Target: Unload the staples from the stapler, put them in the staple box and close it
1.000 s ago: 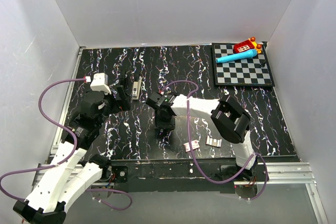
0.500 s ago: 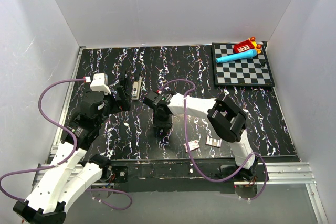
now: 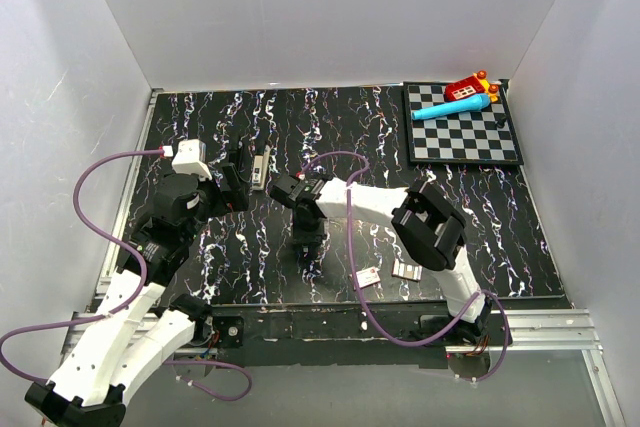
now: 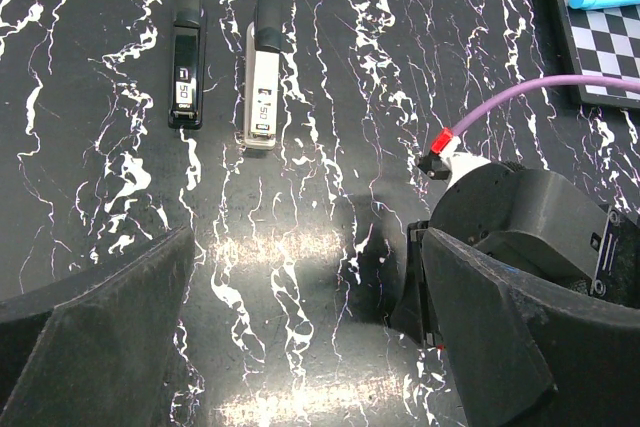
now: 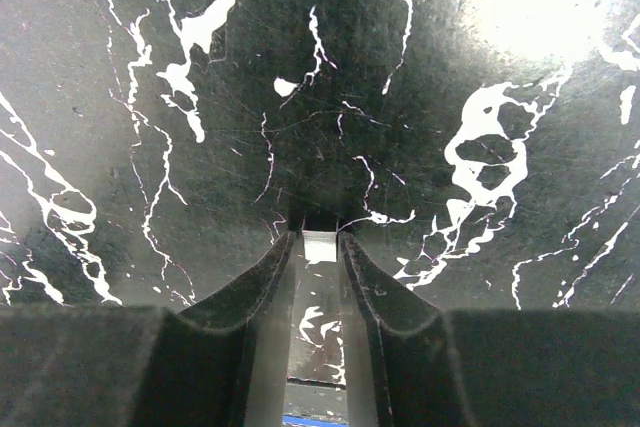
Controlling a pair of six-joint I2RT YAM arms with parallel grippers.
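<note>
- We count one board (image 3: pixel 462 137).
- On the board: one red toy (image 3: pixel 466 89), one blue pen (image 3: pixel 450 107).
- Left of the board: two staplers (image 4: pixel 265 77).
- Left of and nearer than the board: two boxes (image 3: pixel 365 277) (image 3: pixel 407 269).

Looking like a robot lab test cell: white panels (image 3: pixel 330 7) boxing in a black marbled tabletop (image 3: pixel 340 127), aluminium rail (image 3: pixel 560 325) running along the near edge, purple cables (image 3: pixel 82 197) looping loose, chessboard (image 3: pixel 462 137) sitting as prop
</note>
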